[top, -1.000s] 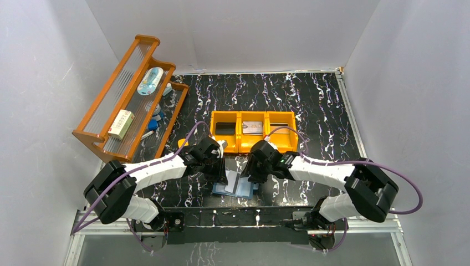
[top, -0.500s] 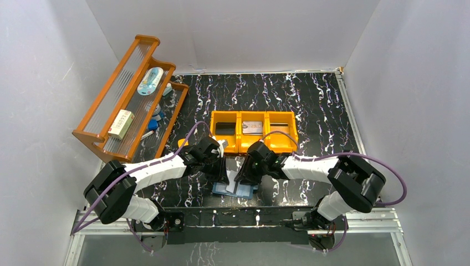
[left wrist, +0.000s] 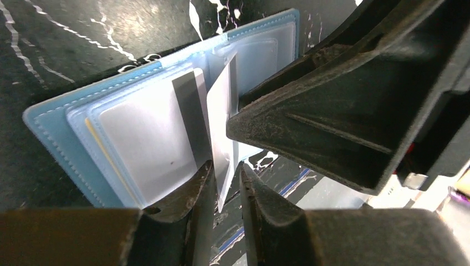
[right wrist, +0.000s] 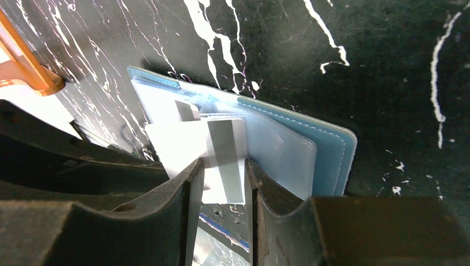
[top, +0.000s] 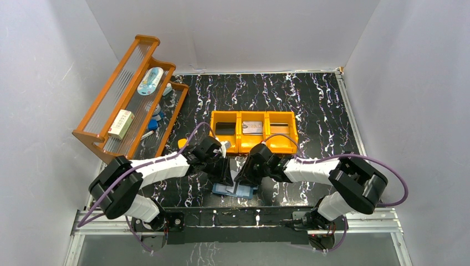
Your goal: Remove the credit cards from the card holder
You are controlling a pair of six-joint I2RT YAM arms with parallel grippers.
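Observation:
The card holder (top: pixel 237 191) lies open on the black table near the front edge, pale blue inside (left wrist: pixel 55 133) (right wrist: pixel 332 149). A whitish credit card (left wrist: pixel 221 111) (right wrist: pixel 224 144) with a grey stripe sticks up out of its middle. My left gripper (top: pixel 224 176) (left wrist: pixel 224 166) straddles this card's lower corner, jaws slightly open, a gap showing on the right side. My right gripper (top: pixel 244 176) (right wrist: pixel 224 163) is at the same card, its fingers apart. Another pale card (left wrist: pixel 149 138) sits in the left pocket.
An orange three-compartment bin (top: pixel 254 145) stands just behind the grippers, a grey card (top: pixel 252 127) in its middle compartment. A wooden rack (top: pixel 111 105) with small items leans at the left wall. A small yellow-orange block (top: pixel 182 143) lies by the left arm.
My left gripper has moved right, its jaws now around the card. My right gripper has moved left over the card holder to the card.

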